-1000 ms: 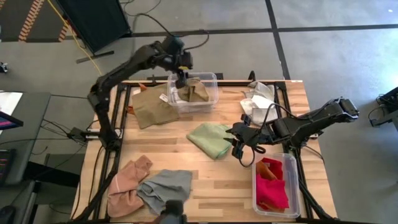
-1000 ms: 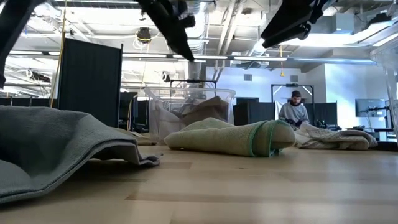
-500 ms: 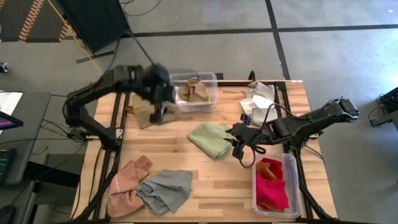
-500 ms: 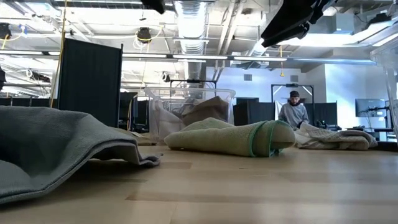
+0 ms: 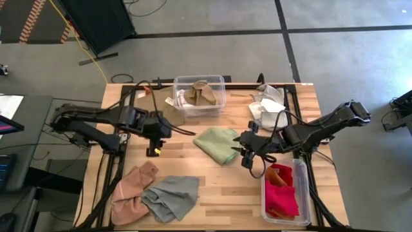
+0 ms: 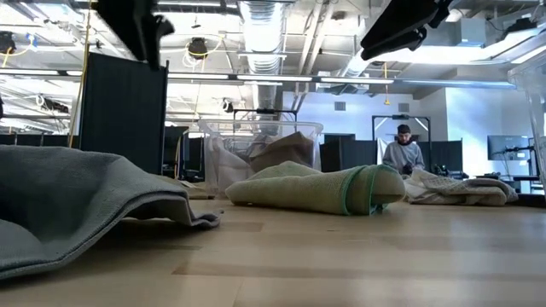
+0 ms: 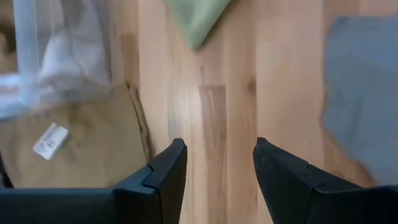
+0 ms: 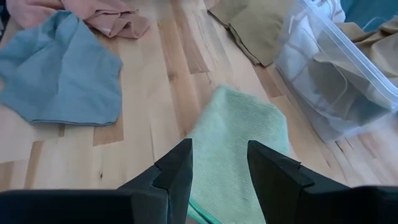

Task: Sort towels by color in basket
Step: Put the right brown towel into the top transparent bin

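concrete floor runs all round the wooden table (image 5: 187,161), and across the room a person (image 6: 403,153) sits among dark partitions. at the table's far edge stands a clear bin (image 5: 220,87) with tan cloths (image 5: 202,93) inside; a tan towel (image 7: 74,146) with a white tag (image 7: 50,140) lies flat on the wood just beside it, partly under the left arm. the left gripper (image 5: 156,136) hangs well above bare wood next to that towel, fingers (image 7: 165,171) spread apart and holding nothing. a green towel (image 5: 217,143) lies folded in the middle of the table, near the bin but apart from it. the right gripper (image 5: 244,149) hovers at the green towel's right edge, its fingers (image 8: 174,168) parted above the cloth and not closed on it. at the front left corner a pink towel (image 5: 132,188) and a grey towel (image 5: 170,197) lie rumpled, touching each other. a second clear bin (image 5: 302,193) sits at the front right with red towels (image 5: 280,193) in it and a rust-orange one (image 5: 280,170) at its far end. white cloths (image 5: 267,106) are heaped at the far right, under the right arm's cables. from table height the grey towel fills the near left and the green one lies in front of the far bin.
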Robot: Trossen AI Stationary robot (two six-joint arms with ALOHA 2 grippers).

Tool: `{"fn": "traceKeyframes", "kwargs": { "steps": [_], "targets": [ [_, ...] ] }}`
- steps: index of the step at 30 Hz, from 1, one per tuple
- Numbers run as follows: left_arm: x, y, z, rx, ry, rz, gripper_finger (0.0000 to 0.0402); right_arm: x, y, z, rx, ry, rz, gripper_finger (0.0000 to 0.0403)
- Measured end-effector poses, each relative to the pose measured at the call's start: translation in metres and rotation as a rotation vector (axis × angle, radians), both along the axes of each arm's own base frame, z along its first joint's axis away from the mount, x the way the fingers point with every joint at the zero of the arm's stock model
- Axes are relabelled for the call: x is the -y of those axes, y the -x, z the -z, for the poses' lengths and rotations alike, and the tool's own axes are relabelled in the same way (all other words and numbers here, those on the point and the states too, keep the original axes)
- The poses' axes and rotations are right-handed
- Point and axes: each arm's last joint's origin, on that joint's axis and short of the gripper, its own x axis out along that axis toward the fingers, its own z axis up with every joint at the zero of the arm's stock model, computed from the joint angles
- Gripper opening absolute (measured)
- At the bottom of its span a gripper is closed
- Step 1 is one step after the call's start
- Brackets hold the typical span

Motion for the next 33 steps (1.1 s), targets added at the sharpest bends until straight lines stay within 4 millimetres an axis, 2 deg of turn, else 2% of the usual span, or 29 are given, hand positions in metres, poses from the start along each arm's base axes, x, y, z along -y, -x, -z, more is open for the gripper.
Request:
{"fn": "traceKeyframes", "kwargs": {
  "steps": [7,15,21,33],
  "targets": [
    [-0.007,0.026,0.044,0.128,-0.010,-0.114,0.0175,-0.003,0.000,0.000,0.016,-0.032,0.013,0.0179],
    [-0.015,0.043,0.076,0.187,-0.009,-0.178,0.0175,-0.006,0.000,-0.002,0.043,-0.065,0.021,0.0179],
    [-0.016,0.045,0.083,0.191,-0.005,-0.182,0.0175,-0.006,-0.001,-0.003,0.057,-0.072,0.023,0.0179],
    [-0.016,0.045,0.084,0.190,-0.006,-0.179,0.0175,-0.006,-0.001,-0.003,0.062,-0.074,0.022,0.0179]
  ]
}}
